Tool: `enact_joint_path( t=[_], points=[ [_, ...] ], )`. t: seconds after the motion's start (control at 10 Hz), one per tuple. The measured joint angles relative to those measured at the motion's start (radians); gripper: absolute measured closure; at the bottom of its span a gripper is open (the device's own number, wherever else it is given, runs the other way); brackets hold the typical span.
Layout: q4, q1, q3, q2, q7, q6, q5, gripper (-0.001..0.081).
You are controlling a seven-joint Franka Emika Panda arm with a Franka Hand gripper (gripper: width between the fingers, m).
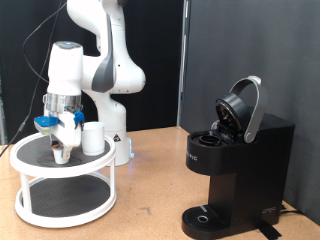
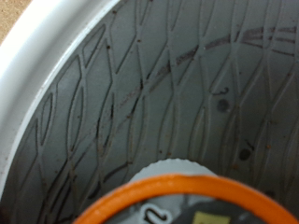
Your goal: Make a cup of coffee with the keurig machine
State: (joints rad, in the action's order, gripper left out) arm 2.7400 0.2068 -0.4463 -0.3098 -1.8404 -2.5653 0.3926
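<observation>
The gripper (image 1: 62, 146) hangs low over the top shelf of a white round two-tier stand (image 1: 30, 160) at the exterior view's left, its fingertips close to the dark patterned mat (image 2: 177, 84). The white cup (image 1: 93, 138) stands on the same shelf just to the exterior view's right of the gripper, apart from it. The wrist view shows a small round pod with an orange rim (image 2: 177, 191) lying on the mat; no fingers show there. The black keurig machine (image 1: 240, 165) stands at the exterior view's right with its lid (image 1: 245, 108) raised and its drip base (image 1: 207, 216) bare.
The stand's white rim (image 2: 42, 70) curves round the mat. The white arm's base (image 1: 112, 130) stands just behind the stand. A wooden tabletop (image 1: 150, 190) lies between the stand and the machine. A dark panel stands behind the machine.
</observation>
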Motion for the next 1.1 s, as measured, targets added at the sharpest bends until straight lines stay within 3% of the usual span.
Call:
enact_joint_path(
  t=[0.1,0.2,0.3,0.4,0.5,0.6,0.8,1.1],
  points=[
    [0.0,0.0,0.0,0.001,0.0,0.0,-0.002,0.0072],
    [0.0,0.0,-0.001,0.001,0.003,0.0,-0.008,0.0171],
    [0.0,0.0,-0.002,0.001,0.005,0.0,-0.011,0.0171],
    [0.0,0.0,-0.002,0.001,0.006,0.0,-0.013,0.0357],
    [0.0,0.0,-0.002,0.001,0.007,0.0,-0.016,0.0357],
    [-0.001,0.0,-0.003,0.001,0.01,0.001,-0.022,0.0467],
    [-0.008,-0.002,-0.006,-0.005,0.054,0.02,-0.065,0.0467],
    [-0.048,-0.002,-0.011,-0.046,0.111,0.12,-0.131,0.0467]
  ],
)
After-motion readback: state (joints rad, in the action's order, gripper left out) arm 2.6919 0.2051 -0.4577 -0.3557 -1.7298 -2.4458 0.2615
